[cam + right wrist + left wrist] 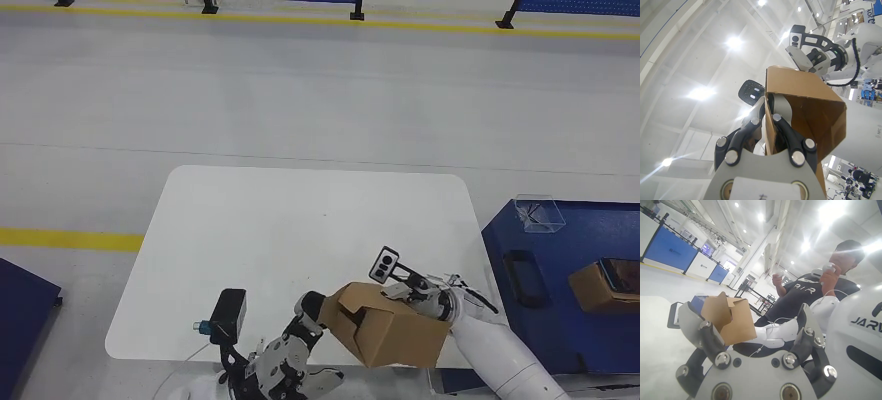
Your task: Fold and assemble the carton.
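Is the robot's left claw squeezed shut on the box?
No, the left gripper is spread wide open, and the carton sits by one side of it, not clamped.

brightly lit from overhead ceiling lamps (733, 42), flaring into starred glare in both wrist views; evenly bright across the white table (300, 230); strong fisheye bending toward edges.
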